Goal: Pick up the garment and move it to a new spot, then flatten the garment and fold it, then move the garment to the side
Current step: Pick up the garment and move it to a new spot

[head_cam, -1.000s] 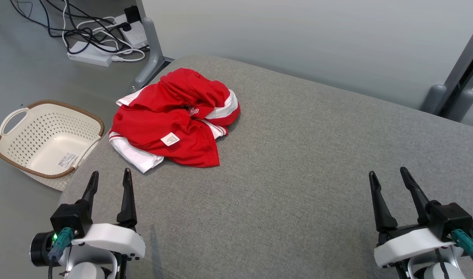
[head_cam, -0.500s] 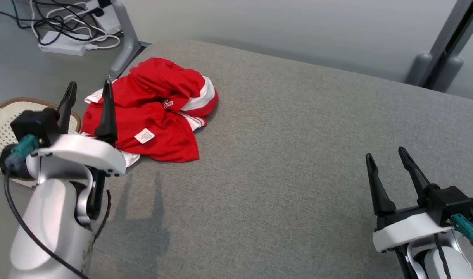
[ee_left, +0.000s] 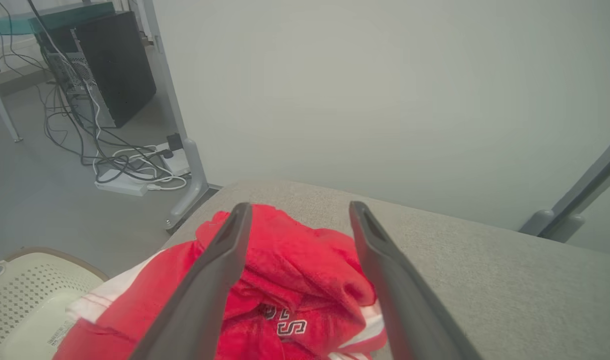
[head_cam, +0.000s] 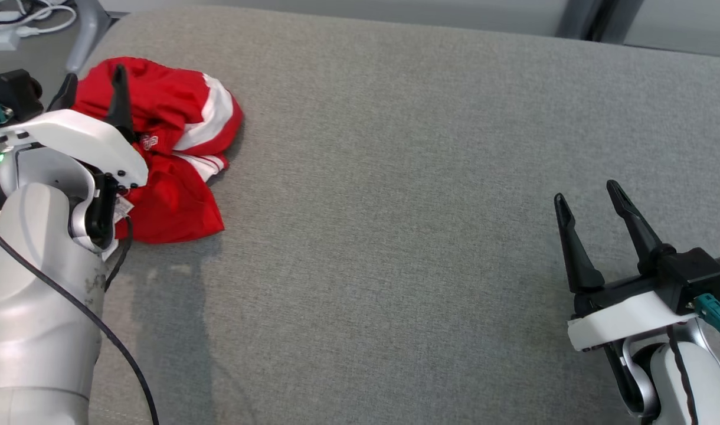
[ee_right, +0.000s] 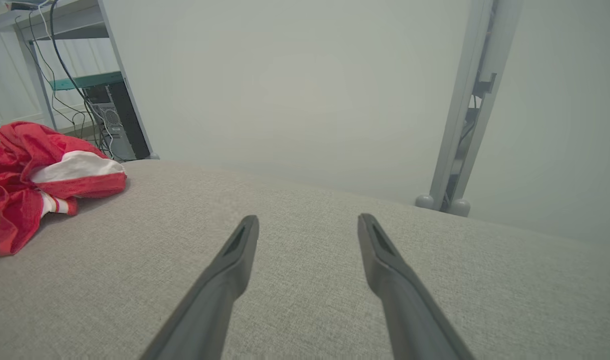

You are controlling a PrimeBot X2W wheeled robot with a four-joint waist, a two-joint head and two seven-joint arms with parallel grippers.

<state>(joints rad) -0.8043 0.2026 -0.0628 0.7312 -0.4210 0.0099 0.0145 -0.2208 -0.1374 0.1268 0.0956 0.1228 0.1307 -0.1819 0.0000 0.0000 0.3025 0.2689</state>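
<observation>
The garment [head_cam: 177, 136] is a crumpled red shirt with white stripes, lying at the far left of the grey padded table [head_cam: 395, 177]. It also shows in the left wrist view as the garment [ee_left: 295, 280] and at the left of the right wrist view as the garment [ee_right: 30, 175]. My left gripper [head_cam: 94, 85] hangs open just above the heap, its fingers spread over the red cloth with nothing between them. My right gripper [head_cam: 587, 198] stands open over bare table at the lower right, far from the shirt.
A cream perforated basket [ee_left: 20, 300] sits on the floor left of the table. Cables and a power strip [ee_left: 125, 185] lie on the floor beyond it, beside a grey table leg [ee_left: 190, 170]. A wall rises behind the table's far edge.
The head camera has tilted and shifted. My left arm has reached forward, from the table's near edge to over the garment. The right gripper has shifted a little.
</observation>
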